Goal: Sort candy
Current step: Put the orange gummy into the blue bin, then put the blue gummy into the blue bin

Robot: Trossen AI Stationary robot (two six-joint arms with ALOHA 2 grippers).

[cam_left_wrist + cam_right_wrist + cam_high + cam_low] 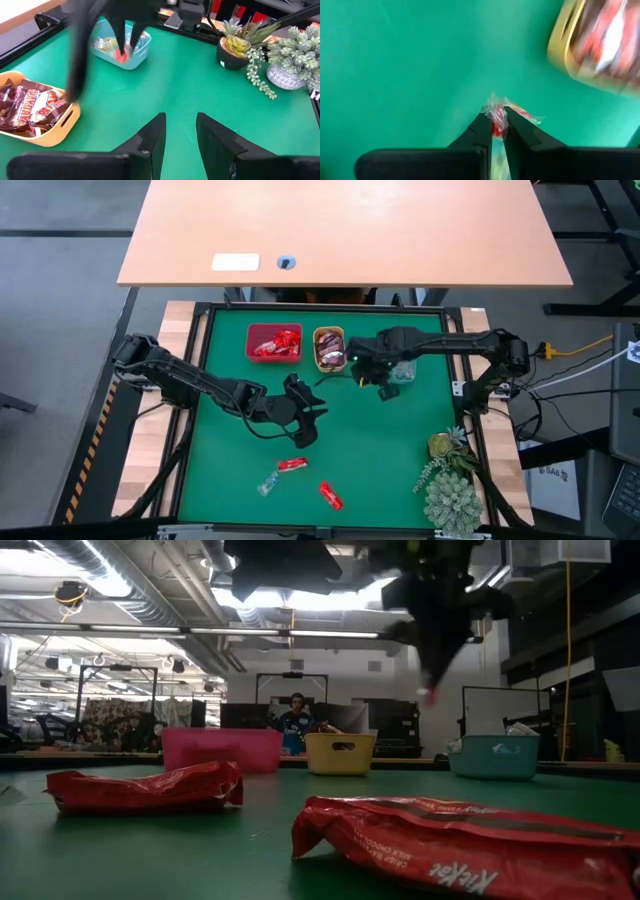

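My right gripper (498, 120) is shut on a clear-wrapped candy with a red centre (496, 116). It hangs above the mat between the orange tray (329, 348) and the teal tray (402, 370), and shows in the high view (386, 386). My left gripper (303, 423) is open and empty over the middle of the mat; it also shows in its own wrist view (180, 131). Two red candies (292, 465) (331, 496) and a clear one (267, 485) lie flat on the mat near the front. The red tray (275, 342) holds red candies. My right gripper pinches the small clear-wrapped candy between its two fingertips (485, 125). The wrapper's twisted ends (522, 114) stick out past the tips. The fingers point down in the low view (430, 680), and the candy is lifted clear of the mat.
Potted artificial plants (450, 480) stand at the near right corner. The three trays line the far side of the green mat (390, 460). The orange tray holds brown bar candies (30, 107). A person shows in the room beyond the table (295, 725).
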